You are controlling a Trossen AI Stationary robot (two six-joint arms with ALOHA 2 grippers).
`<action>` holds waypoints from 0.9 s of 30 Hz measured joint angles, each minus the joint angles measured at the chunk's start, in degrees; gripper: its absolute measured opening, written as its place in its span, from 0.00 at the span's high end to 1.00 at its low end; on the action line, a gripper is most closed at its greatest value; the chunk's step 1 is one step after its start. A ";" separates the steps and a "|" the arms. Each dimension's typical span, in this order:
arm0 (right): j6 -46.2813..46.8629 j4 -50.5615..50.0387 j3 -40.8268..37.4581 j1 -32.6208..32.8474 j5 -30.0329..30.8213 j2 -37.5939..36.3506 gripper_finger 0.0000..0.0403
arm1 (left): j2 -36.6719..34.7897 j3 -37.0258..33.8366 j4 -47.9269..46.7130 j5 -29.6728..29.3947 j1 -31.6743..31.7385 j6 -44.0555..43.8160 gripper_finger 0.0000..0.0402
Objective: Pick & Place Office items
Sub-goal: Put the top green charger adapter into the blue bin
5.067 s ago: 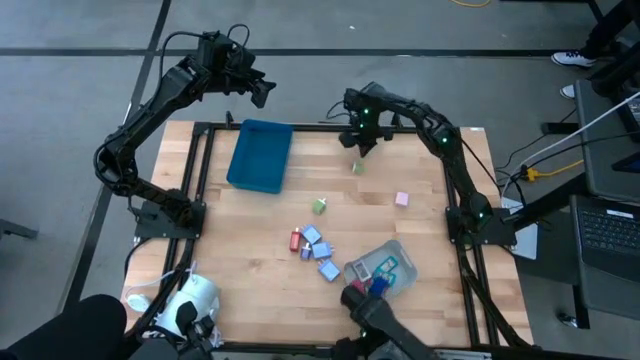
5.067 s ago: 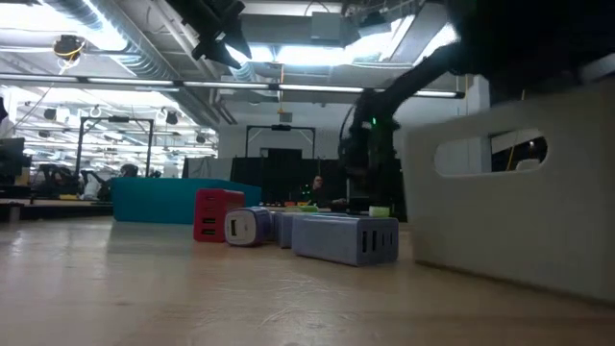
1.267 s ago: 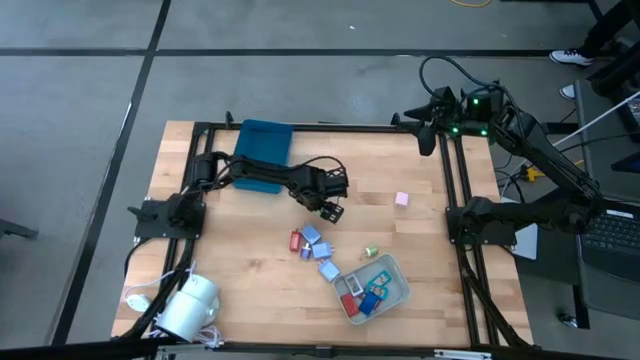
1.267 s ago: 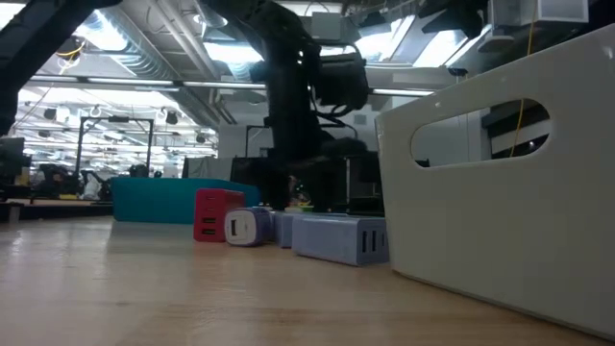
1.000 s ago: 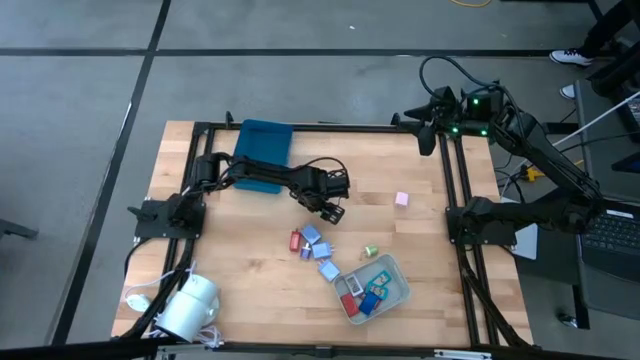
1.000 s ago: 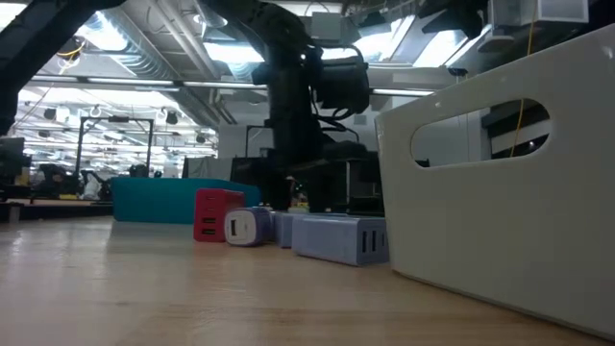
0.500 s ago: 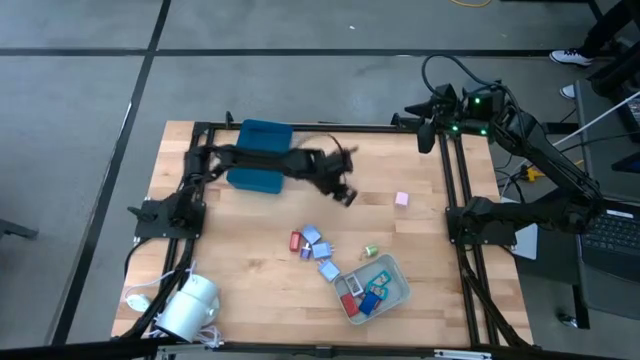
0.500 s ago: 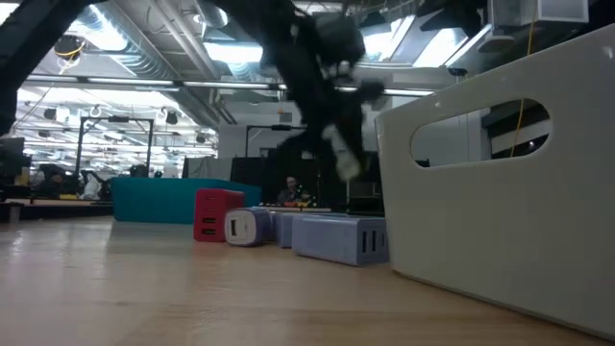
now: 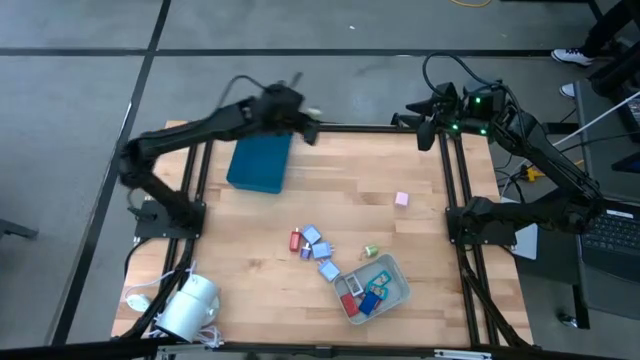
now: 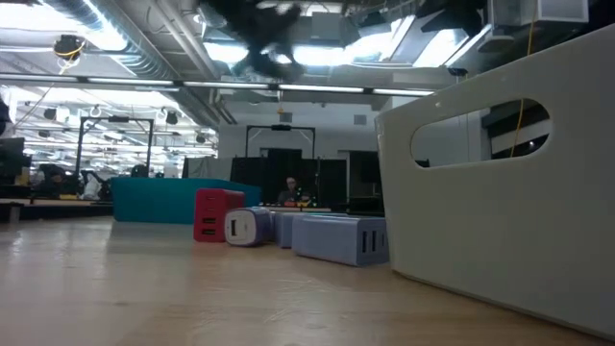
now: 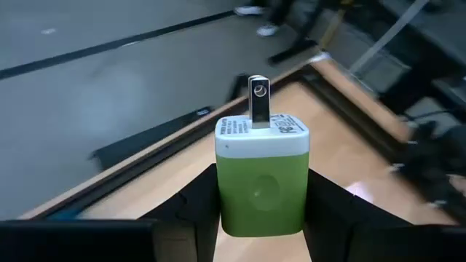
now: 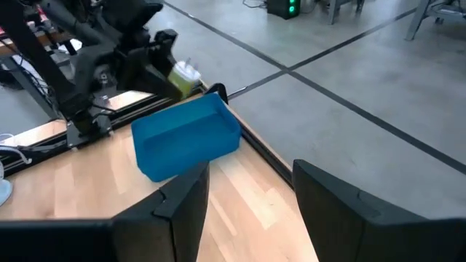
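A green charger plug (image 11: 262,182) with a white top and metal prongs sits between the fingers of my left gripper (image 9: 305,112). The gripper is high over the table's far edge, beside the dark teal tray (image 9: 260,158). The right wrist view shows the same plug (image 12: 183,76) above that tray (image 12: 188,145). Several small office items (image 9: 312,245) lie mid-table, and more lie in the pale grey tray (image 9: 400,290). A pink block (image 9: 401,199) lies apart. My right gripper (image 9: 425,128) waits open at the far right corner. My left gripper pinches the plug's green body by its two opposite sides (image 11: 227,207), one finger on each. The white end with the prongs (image 11: 258,98) points away from the gripper, along the fingers. The plug is lifted clear of the table.
A small green piece (image 9: 368,251) lies beside the grey tray. In the low view, a red block (image 10: 216,213) and a grey adapter (image 10: 341,237) stand near the pale tray's wall (image 10: 500,173). A black frame rail (image 9: 350,127) runs along the far edge.
My left gripper has risen from the middle of the table and swung toward the far edge, carrying the green plug up and clear of the wood. It now hangs beside the teal tray.
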 joint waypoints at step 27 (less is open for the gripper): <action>4.90 10.01 0.00 0.07 -0.86 7.32 0.49 | -25.28 -51.39 13.73 7.27 9.40 -21.15 0.30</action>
